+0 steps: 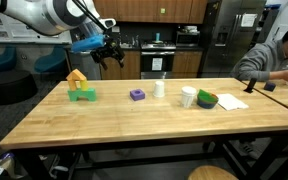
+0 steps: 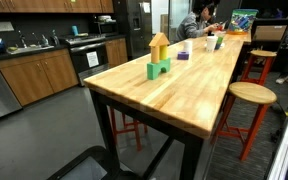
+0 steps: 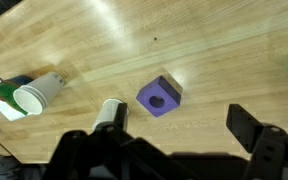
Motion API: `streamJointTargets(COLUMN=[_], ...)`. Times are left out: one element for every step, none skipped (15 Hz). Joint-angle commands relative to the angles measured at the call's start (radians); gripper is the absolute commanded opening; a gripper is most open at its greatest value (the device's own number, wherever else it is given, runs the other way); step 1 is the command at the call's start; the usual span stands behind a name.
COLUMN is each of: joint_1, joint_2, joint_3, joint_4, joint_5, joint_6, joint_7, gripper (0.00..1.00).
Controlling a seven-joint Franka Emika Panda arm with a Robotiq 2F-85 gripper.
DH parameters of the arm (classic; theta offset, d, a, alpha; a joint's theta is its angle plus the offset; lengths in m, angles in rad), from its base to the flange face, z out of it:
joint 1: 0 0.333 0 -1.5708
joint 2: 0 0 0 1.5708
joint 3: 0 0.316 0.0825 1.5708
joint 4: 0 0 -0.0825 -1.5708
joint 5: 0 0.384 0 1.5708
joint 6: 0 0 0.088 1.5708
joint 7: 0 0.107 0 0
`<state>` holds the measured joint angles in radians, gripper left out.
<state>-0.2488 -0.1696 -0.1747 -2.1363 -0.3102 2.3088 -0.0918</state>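
Observation:
My gripper [image 1: 109,52] hangs high above the wooden table [image 1: 134,120], open and empty. In the wrist view its two dark fingers are spread wide apart [image 3: 169,140], with nothing between them. Nearest below it is a purple block with a round hole [image 3: 159,97], which also shows in both exterior views [image 1: 137,94] [image 2: 184,55]. A small white cylinder [image 3: 111,112] [image 1: 160,88] stands beside the block. The gripper does not show in the exterior view taken from the table's end.
A green arch block with a yellow-orange roof block on it [image 1: 81,88] [image 2: 159,62] stands on the table. A white cup [image 1: 188,97] [image 3: 41,93], a green bowl [image 1: 207,99] and a paper sheet [image 1: 231,101] lie further along. A person [image 1: 274,58] sits at the table's end. A stool [image 2: 252,95] stands beside it.

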Motion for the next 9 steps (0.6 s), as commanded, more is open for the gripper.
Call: streamJointTargets(joint_1=[0.029, 0.032, 0.025, 0.022, 0.017, 0.012, 0.007, 0.002, -0.002], joint_2=[0.082, 0.104, 0.14, 0.168, 0.209, 0.249, 0.297, 0.338, 0.385], joint_3=[-0.012, -0.019, -0.023, -0.032, -0.039, -0.046, -0.051, -0.054, -0.054], joint_4=[0.182, 0.224, 0.27, 0.303, 0.337, 0.369, 0.406, 0.447, 0.493], joint_5=[0.038, 0.056, 0.041, 0.057, 0.068, 0.08, 0.086, 0.121, 0.126], joint_6=[-0.147, -0.168, -0.175, -0.167, -0.142, -0.125, -0.12, -0.128, -0.141], joint_7=[-0.084, -0.111, -0.097, -0.127, -0.13, -0.128, -0.107, -0.113, -0.096], gripper=[1.0, 1.0, 1.0, 1.0, 1.0, 1.0, 1.0, 1.0, 1.0])
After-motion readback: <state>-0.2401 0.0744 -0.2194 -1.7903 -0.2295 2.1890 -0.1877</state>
